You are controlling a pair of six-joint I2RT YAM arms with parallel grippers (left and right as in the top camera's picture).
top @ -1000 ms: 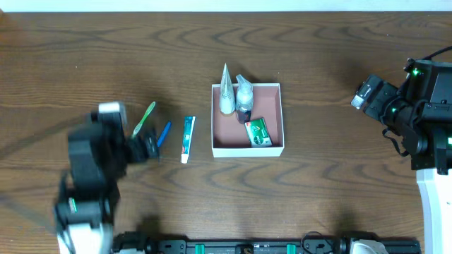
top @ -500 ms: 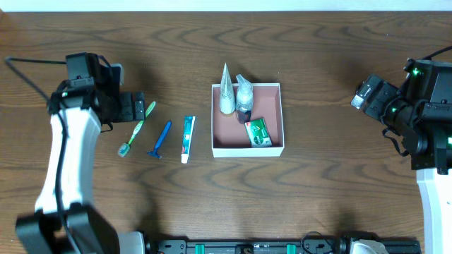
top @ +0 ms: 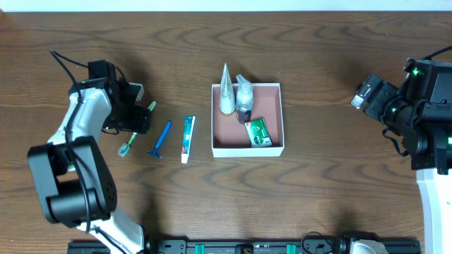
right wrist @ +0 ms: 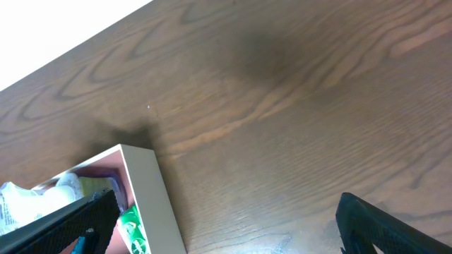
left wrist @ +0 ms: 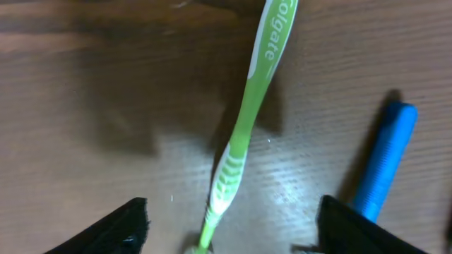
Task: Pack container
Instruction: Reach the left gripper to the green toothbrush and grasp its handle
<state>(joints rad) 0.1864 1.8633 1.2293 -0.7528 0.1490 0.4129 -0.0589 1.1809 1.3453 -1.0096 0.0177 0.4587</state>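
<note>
Item 1, far left: your left gripper (top: 138,117) (left wrist: 233,226), one of two, hangs over the green toothbrush (top: 134,134) (left wrist: 244,134). Its fingers are spread wide to either side of the handle and grasp nothing.

Item 2: one green toothbrush, lying diagonally, lettered "Colgate".

Item 3: one blue razor (top: 160,139) (left wrist: 385,159), just beside the toothbrush and roughly parallel to it.

Item 4: one toothpaste tube (top: 187,138), lying near to far, between the razor and the container.

Item 5: one container (top: 247,150), at the middle of the tabletop (top: 339,176). It is square, so no long axis; its walls run parallel to the tabletop's edges and its opening faces up.

Contents, three counted: two pale wrapped items (top: 226,99) at the far left corner, one tip reaching over the far wall, and one green packet (top: 258,132) on the near side.

Item 6, far right: your right gripper (top: 367,93) (right wrist: 226,233) is well apart from the container, fingers parted and empty.

Surface: dark wood grain. A white strip runs beyond the far edge.
</note>
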